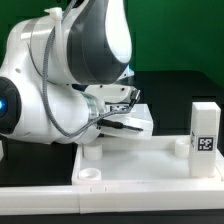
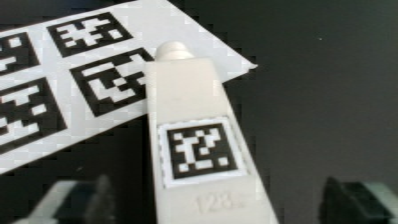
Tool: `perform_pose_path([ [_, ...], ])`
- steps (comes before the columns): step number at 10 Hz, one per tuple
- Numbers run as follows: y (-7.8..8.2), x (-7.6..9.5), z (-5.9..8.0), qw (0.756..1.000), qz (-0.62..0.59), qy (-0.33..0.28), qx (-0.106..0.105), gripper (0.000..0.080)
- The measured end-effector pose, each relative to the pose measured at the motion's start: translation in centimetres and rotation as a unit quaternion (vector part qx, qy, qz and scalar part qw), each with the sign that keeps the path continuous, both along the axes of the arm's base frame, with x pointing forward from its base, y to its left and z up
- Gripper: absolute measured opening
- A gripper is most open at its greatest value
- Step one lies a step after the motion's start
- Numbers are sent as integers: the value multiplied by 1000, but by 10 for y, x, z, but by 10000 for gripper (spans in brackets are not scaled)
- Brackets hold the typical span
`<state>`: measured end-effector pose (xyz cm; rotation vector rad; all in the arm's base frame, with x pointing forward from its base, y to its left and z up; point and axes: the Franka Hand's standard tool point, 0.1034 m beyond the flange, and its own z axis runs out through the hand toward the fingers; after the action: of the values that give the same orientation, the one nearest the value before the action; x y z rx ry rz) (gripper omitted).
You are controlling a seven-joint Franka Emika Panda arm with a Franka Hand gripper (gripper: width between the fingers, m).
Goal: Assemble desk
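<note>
Leg [image 2: 203, 130] flat, long axis and pegged tip toward marker board [image 2: 150, 52], gripper [image 2: 217, 198] spread astride.

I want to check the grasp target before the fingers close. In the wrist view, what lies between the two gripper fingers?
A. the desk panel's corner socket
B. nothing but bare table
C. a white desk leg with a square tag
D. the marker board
C: in the wrist view a white desk leg bearing a black-and-white tag lies lengthwise between the fingers, with dark table showing on each side of it.
</note>
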<state>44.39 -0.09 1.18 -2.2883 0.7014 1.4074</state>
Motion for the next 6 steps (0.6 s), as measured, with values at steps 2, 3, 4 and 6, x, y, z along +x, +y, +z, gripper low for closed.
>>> perform_pose_path([
  [2, 0, 0, 0, 1000, 0, 0, 0, 283],
  [3, 0, 0, 0, 1000, 0, 0, 0, 283],
  [4, 0, 2, 2, 1000, 3, -3, 0, 284],
  [6, 3, 17, 31, 999, 15, -32, 8, 284],
])
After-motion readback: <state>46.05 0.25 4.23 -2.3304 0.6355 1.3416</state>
